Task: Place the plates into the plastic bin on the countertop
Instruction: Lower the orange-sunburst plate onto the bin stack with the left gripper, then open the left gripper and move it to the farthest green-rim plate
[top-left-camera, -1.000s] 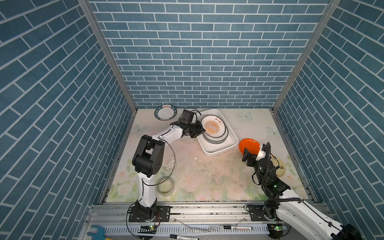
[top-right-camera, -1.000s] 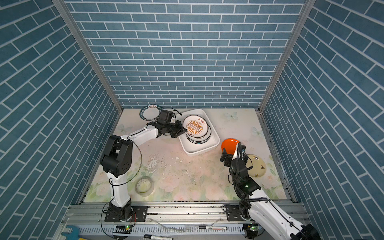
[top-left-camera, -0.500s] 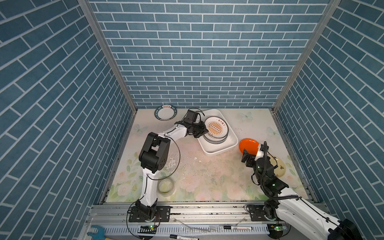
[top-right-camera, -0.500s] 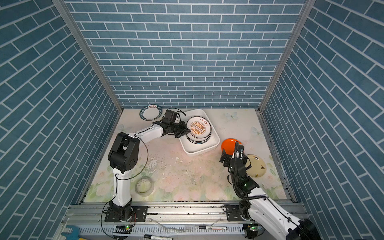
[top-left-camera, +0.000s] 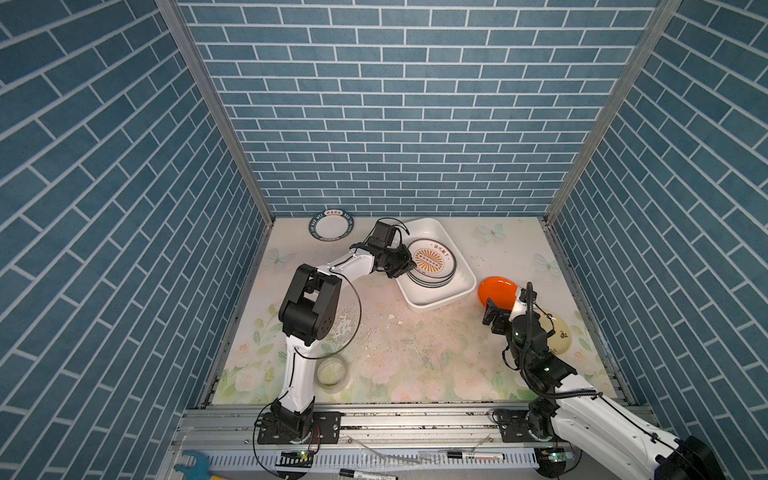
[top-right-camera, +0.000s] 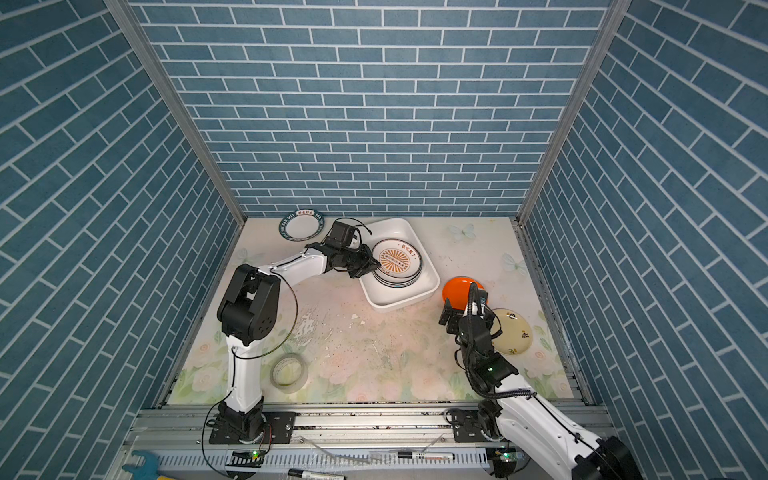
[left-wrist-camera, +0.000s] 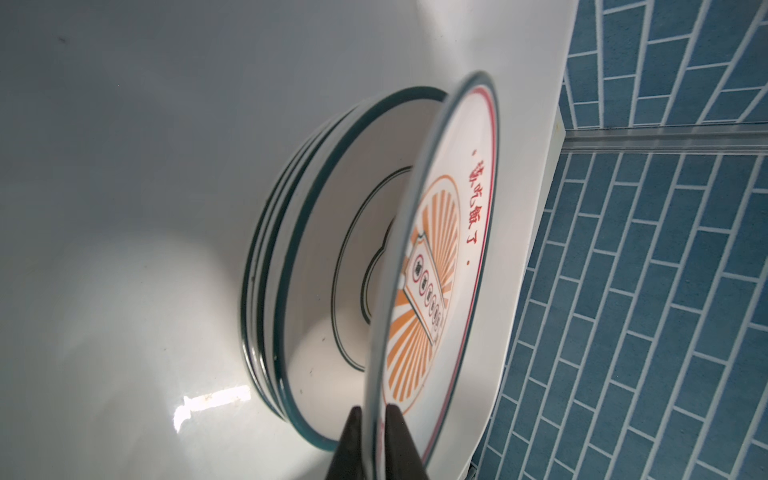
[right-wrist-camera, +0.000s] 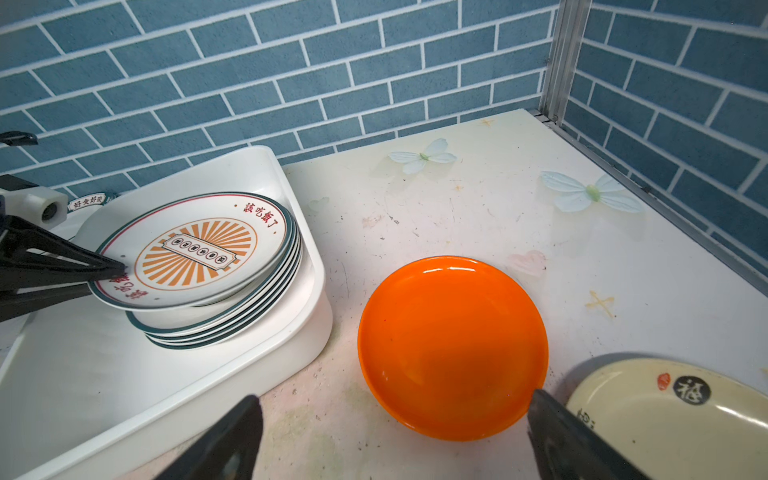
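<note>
The left claw (left-wrist-camera: 374, 411) is shut on the near rim of the sun plate (right-wrist-camera: 195, 249). That plate is tilted. Its far side rests on the stack (right-wrist-camera: 232, 328) of plates inside the bin (right-wrist-camera: 124, 395), and its held side sits a bit higher. The bin is at the back of the counter (top-left-camera: 415, 353).

The right claw (right-wrist-camera: 395, 397) is wide open and holds nothing. It hangs by the near edge of the orange plate (right-wrist-camera: 453, 345), which sits tilted on the counter just beside the bin. A yellow plate (right-wrist-camera: 665, 415) lies close to the orange one. A green-rim plate (top-left-camera: 331, 225) lies in the back left corner, outside the bin. A tape roll (top-left-camera: 331, 372) lies near the front.
</note>
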